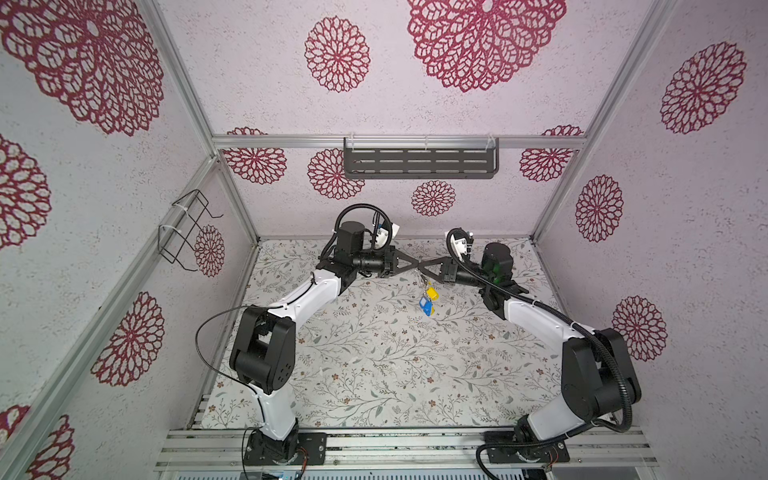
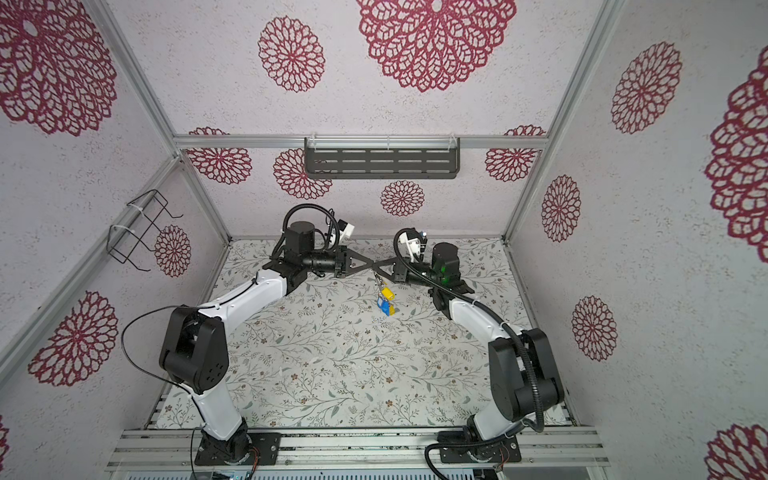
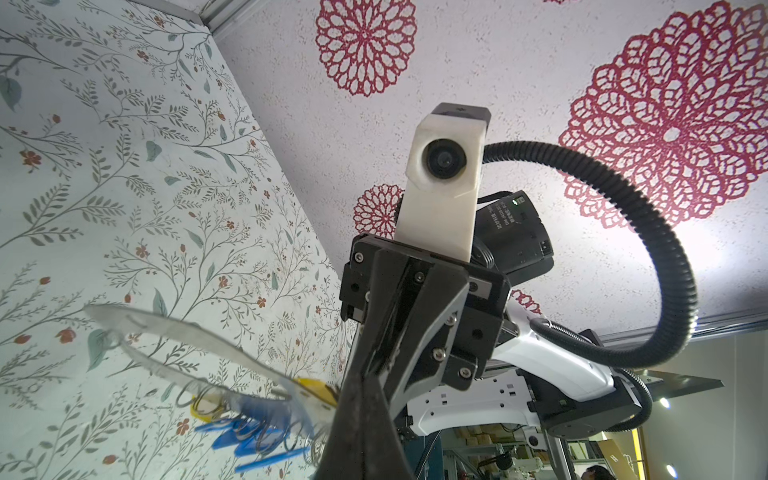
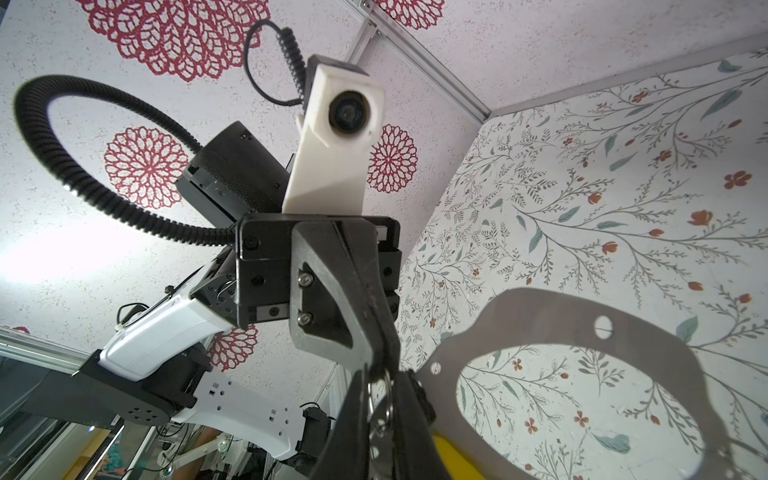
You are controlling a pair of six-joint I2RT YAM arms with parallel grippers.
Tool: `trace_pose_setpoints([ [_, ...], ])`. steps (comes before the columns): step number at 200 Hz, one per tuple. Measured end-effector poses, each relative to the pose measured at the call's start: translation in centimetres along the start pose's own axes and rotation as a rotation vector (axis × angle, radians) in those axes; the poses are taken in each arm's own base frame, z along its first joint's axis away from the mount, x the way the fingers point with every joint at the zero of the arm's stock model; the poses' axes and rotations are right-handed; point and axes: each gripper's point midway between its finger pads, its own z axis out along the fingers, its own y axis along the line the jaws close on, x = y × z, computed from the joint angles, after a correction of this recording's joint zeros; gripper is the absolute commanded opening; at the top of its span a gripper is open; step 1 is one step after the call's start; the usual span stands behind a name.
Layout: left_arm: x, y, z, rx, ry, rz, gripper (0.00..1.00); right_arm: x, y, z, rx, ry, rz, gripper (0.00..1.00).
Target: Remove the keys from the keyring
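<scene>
Both arms reach in over the tabletop, a sheet printed with thin leafy sprigs and small red flowers. Their black, wedge-shaped grippers meet tip to tip above it, near the far edge and about midway between the side edges.

The left gripper is clenched on the rim of the keyring. This is a flat, dull grey metal plate with a wide band, a large round central hole and a few small punched holes. From the left wrist view it is seen almost edge-on, as a thin blade.

The right gripper has its fingers still slightly open around a small shiny metal loop right beside the left gripper's tip.

The keys dangle in a bunch just under the two tips, clear of the tabletop. They are smooth oblong plastic tags, a yellow tag uppermost and blue tags below it, threaded on thin wire rings.
</scene>
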Motion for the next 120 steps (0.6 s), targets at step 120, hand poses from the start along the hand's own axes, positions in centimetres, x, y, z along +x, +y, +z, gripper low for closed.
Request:
trace_pose_setpoints([
  [120,-1.0,-0.9,0.1,0.019,-0.006,0.028,0.0,-0.4,0.3,-0.1,-0.024,-0.03,0.025,0.0],
])
